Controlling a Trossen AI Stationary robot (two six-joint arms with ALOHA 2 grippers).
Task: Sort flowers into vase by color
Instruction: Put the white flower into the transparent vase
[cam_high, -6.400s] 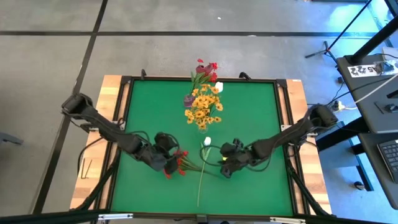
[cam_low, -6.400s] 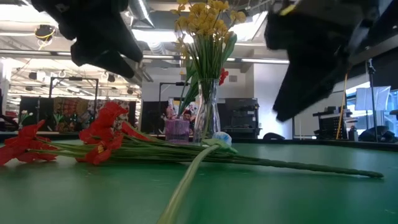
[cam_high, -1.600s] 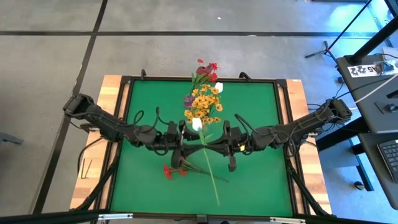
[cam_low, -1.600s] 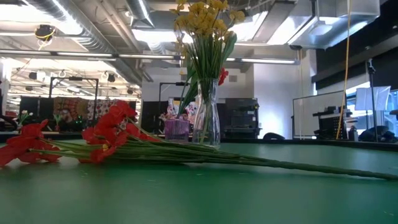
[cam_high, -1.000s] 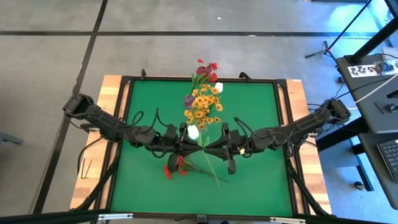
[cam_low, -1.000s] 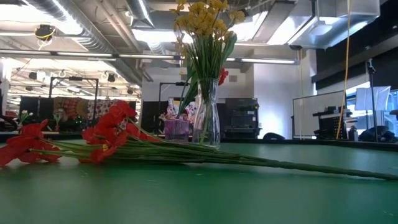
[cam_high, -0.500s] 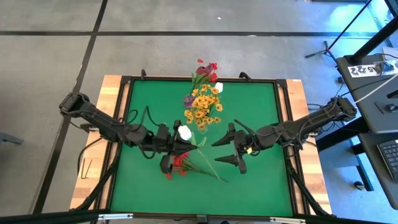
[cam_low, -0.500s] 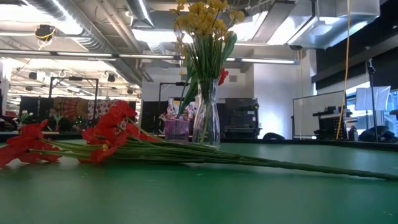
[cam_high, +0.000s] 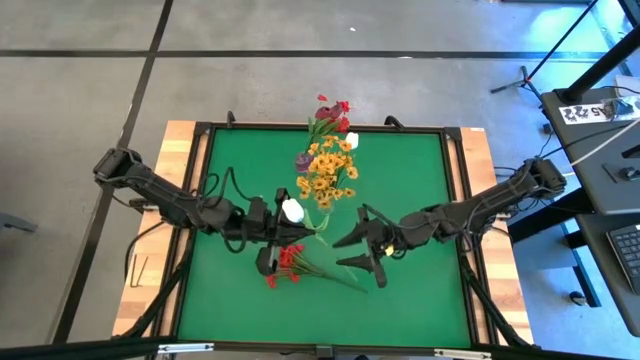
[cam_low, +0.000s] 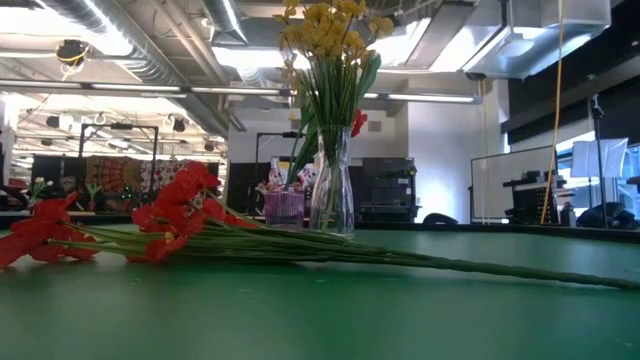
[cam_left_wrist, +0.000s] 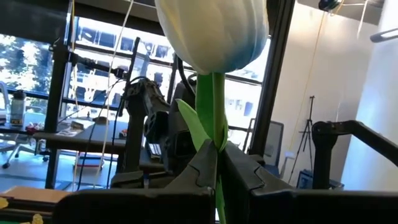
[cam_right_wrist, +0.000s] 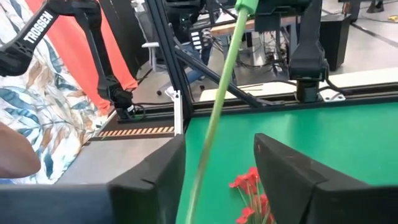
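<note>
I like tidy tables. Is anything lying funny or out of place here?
Yes. The red flowers lie flat on the green table instead of standing in a vase like the yellow flowers. The left pincer holds the white tulip.

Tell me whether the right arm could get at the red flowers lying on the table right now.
Probably yes. The right gripper is open and empty high above the red flowers, whose stems stretch toward it. The white tulip, held by the left gripper, hangs nearby.

One white tulip, one red spray, two vases
</note>
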